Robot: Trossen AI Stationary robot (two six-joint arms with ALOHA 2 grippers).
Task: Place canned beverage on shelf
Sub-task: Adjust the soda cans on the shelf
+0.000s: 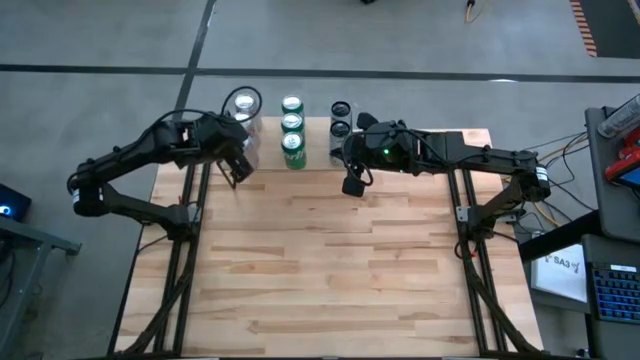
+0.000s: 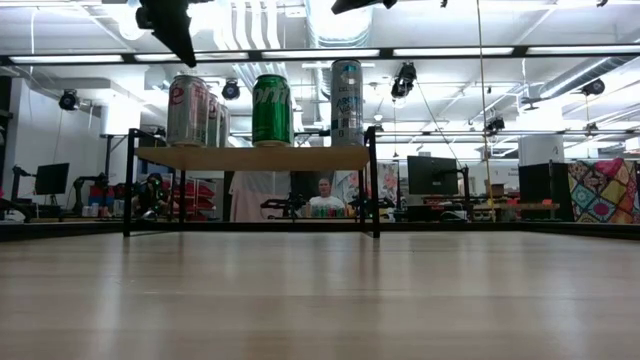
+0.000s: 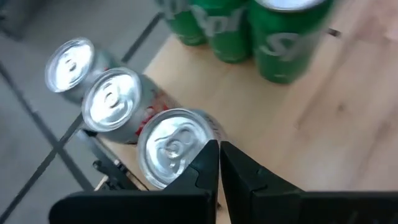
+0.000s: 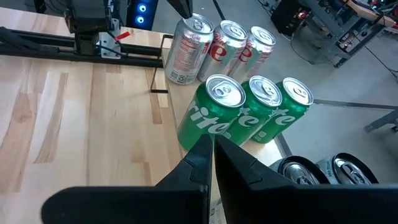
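Note:
The shelf (image 2: 260, 158), a light plank on thin black legs, stands at the table's far edge. On it, upright on their bases, stand three silver cans (image 3: 112, 102), three green cans (image 4: 249, 112) and, at its right end, tall silver-blue cans (image 2: 346, 100). My left gripper (image 3: 219, 149) is shut with nothing in it, just above and on the near side of the nearest silver can (image 3: 171, 146). My right gripper (image 4: 211, 146) is also shut and bare. It hangs high on the near side of the silver-blue cans.
The wide wooden tabletop (image 1: 330, 260) stretches on the near side of the shelf. Black frame rails (image 1: 185, 270) run along both of its sides. Beyond the far edge lie the grey floor and a room with monitors, where a person (image 2: 322, 195) sits far behind the shelf.

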